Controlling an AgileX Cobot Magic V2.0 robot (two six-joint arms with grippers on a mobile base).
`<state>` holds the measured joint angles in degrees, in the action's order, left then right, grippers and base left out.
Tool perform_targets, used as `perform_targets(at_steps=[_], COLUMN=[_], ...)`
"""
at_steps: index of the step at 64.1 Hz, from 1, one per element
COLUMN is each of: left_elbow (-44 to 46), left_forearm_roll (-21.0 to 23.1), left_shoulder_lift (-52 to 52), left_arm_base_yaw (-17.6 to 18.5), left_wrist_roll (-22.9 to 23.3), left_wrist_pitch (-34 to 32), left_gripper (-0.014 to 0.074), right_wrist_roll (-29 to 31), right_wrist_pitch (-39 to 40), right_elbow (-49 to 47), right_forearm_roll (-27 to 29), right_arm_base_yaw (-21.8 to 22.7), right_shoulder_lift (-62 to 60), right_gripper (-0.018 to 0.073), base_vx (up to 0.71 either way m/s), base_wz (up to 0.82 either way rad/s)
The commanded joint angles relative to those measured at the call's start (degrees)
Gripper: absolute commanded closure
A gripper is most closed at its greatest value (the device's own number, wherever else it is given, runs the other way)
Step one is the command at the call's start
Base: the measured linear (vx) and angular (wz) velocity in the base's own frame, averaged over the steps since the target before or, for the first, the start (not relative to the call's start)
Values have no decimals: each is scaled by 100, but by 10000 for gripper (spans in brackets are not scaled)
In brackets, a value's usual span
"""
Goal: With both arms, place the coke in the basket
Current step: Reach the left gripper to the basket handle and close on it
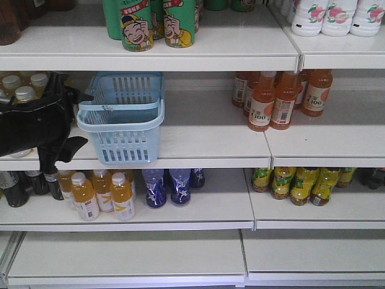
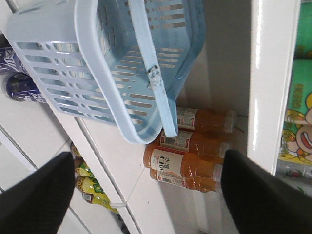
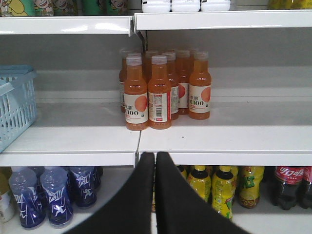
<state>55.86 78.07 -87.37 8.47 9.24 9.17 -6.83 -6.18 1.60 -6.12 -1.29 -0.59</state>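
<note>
The right gripper points level at the shelving, its two black fingers pressed together with nothing between them, the tips just below the middle shelf's front edge. The left arm reaches in from the left at the height of that shelf. Its gripper is rolled on its side, so the shelves run slantwise in the wrist view, and its fingers stand wide apart, holding nothing. Just beyond the left gripper the basket sits upright on the middle shelf, nothing showing inside, one loop handle lying across its open top. To the right on the same shelf, well apart from the basket, stands a cluster of orange bottles. The coke stands on the shelf below, at the far right of the right wrist view, beside yellow-green bottles and apart from both grippers. Blue bottles stand under the basket. Green cans line the top shelf.
</note>
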Motion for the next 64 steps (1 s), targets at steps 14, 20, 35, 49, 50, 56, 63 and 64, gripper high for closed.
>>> perform_targets(at_steps=[14,20,35,49,50,56,63,64], left_elbow=[1087,1250,1535,2040,2070,2271,2447,2463], left_forearm_roll=[653,923,1508,1500,1500,1506,1501,1501], left_shoulder_lift=[-766,-989,-1410,-1775,-1797,-1920,-2043,-2066], left_arm_base_yaw=[28,28,28,28,28,28,28,28], left_wrist_roll=[36,36,24,24,24,24,24,24], left_wrist_pitch=[285,352,409,609,609,624,624,617], left_gripper=[6,6,6,6,6,6,6,6], right_wrist_roll=[69,69,69,69,69,69,69,69], right_wrist_pitch=[397,397,397,397,406,406,406,406], right_elbow=[65,65,65,65,65,65,65,65], right_forearm_roll=[-31,-31,-31,-31,-31,-31,-31,-31], right_arm_base_yaw=[0,0,0,0,0,0,0,0], right_shoulder_lift=[-106,-106,-106,-106,-106,-106,-106,-106], right_gripper=[569,569,569,569,569,569,569,569], base_vx=[0,0,0,0,0,0,0,0], base_wz=[0,0,0,0,0,0,0,0])
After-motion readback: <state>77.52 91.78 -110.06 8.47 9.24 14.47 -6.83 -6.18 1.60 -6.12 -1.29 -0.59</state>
